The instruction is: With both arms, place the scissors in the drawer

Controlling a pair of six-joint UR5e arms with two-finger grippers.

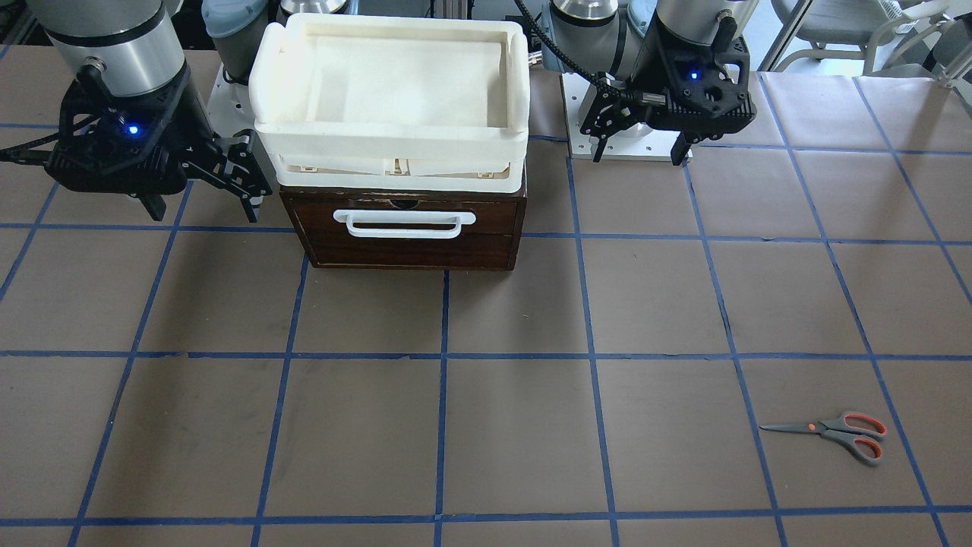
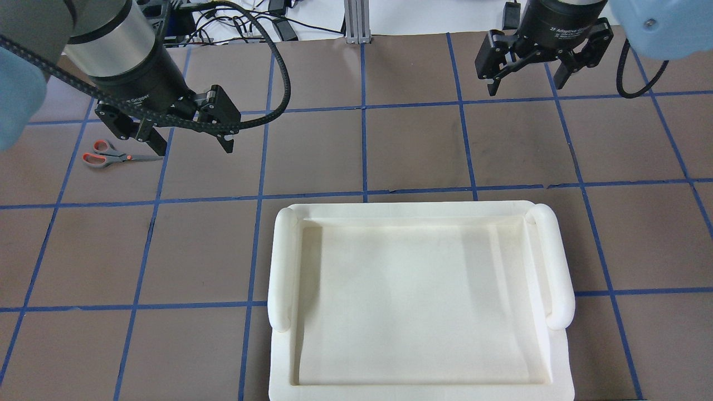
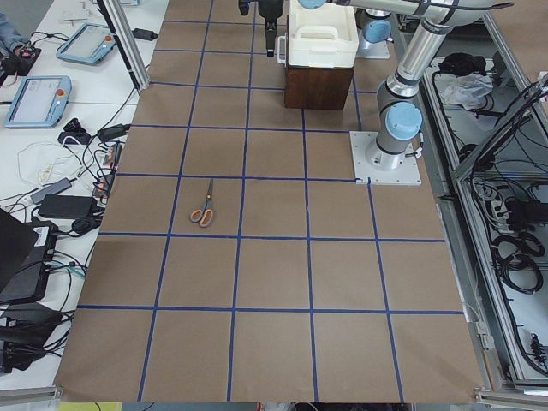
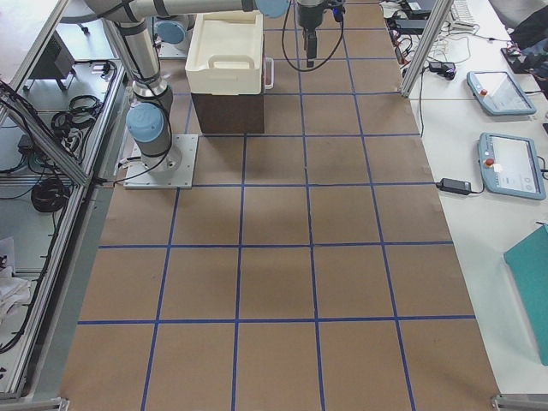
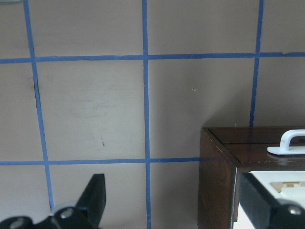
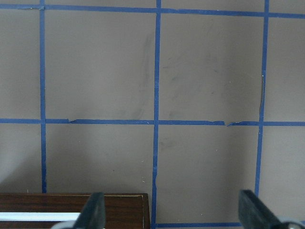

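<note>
On brown blue-gridded table (image 1: 516, 425), small scissors (image 1: 835, 431)

The left gripper (image 2: 194, 146) and the right gripper (image 2: 525, 84) both pointed straight down below their wrists, jaws spread wide.

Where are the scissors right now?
The scissors lie flat on the table on the robot's left side, lower right in the front-facing view, well away from the drawer.
</note>
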